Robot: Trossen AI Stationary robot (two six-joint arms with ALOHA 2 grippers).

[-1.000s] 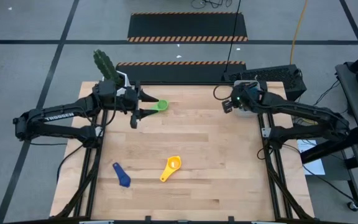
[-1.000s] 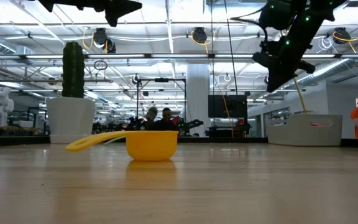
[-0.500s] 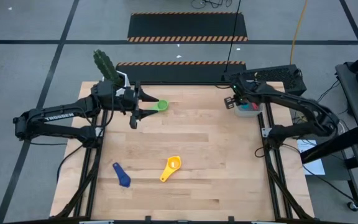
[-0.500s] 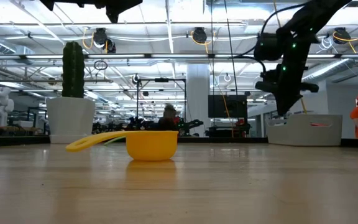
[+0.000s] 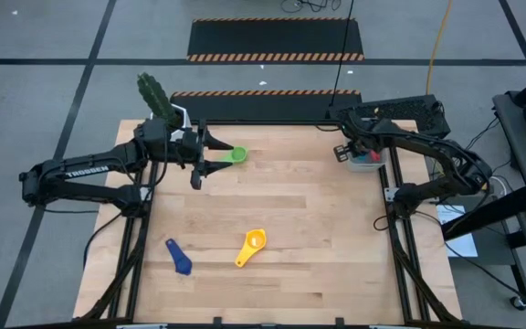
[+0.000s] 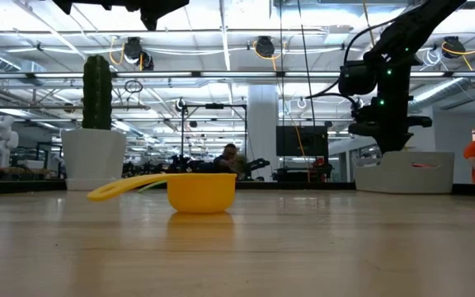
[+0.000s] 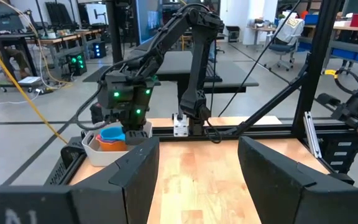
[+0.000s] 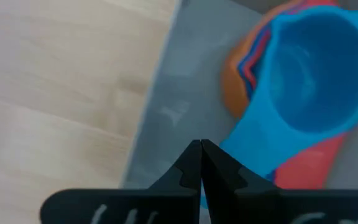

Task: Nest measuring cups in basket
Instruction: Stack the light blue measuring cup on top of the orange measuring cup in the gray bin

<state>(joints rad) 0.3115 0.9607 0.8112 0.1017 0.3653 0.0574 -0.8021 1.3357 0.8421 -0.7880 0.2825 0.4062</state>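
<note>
the right gripper (image 8: 201, 163), fingers pressed together and holding nothing, hangs over the basket (image 8: 173, 93) at the table's far right edge, its tips hiding the end of the light blue cup's (image 8: 316, 68) handle. that cup sits nested on the orange cup (image 8: 232, 93) and red cup (image 8: 312, 165), mostly covered, handles running toward the gripper. the left gripper (image 5: 215, 153) waits open above the green cup (image 5: 235, 156).

Basket (image 5: 370, 164): small pale grey-blue bin at the table's far right edge, upright. It contains a nested stack of measuring cups: a light blue cup (image 8: 316, 74) uppermost, bowl facing up, its flat handle lying over a red cup (image 8: 309, 171), with an orange cup (image 8: 232, 93) showing at the stack's side.

Green cup (image 5: 236, 156): on the table near the far edge, left of centre, handle extending toward the left.

Yellow cup (image 5: 253, 245): upright on the table's near-centre area, handle pointing toward the near left.

Dark blue cup (image 5: 180, 259): lying on the table well left of the yellow one, apart from it.
</note>
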